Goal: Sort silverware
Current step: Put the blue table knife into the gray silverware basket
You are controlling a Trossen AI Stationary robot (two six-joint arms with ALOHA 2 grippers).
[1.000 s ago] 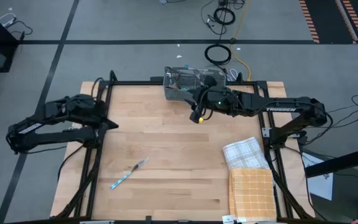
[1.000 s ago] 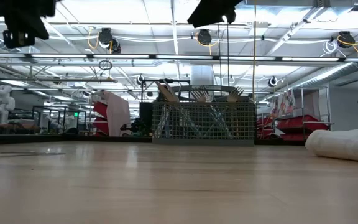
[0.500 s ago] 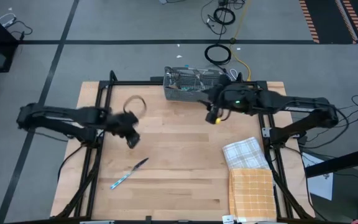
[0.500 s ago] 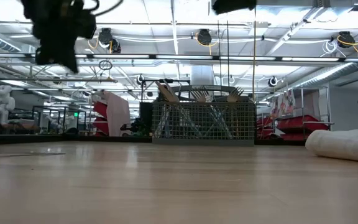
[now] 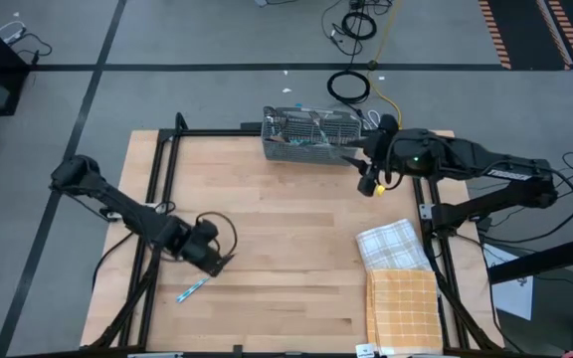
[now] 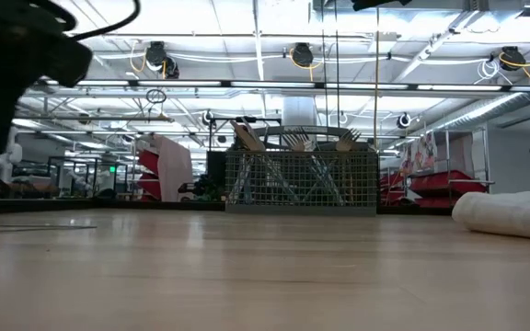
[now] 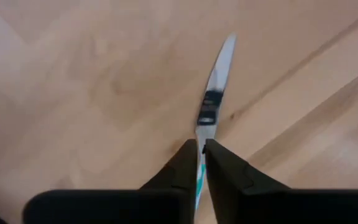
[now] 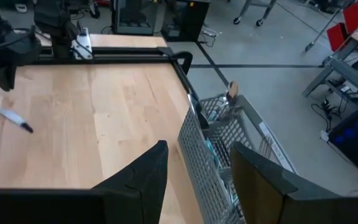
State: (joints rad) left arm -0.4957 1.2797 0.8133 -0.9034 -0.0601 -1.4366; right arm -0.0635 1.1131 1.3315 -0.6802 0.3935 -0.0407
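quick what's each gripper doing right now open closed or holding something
Left gripper: slightly open, empty, above the knife lying on the table.
Right gripper: open, empty, by the wire basket.

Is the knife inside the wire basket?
No, the knife lies on the wooden table by the left gripper, far from the basket.

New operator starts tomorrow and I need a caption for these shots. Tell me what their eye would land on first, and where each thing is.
The left gripper is over the table's near-left part, its fingers empty above a lone blue-handled knife lying flat on the wood. At the far edge stands the wire-mesh caddy, with the open right gripper just beside it. Folded cloths lie at the near right.
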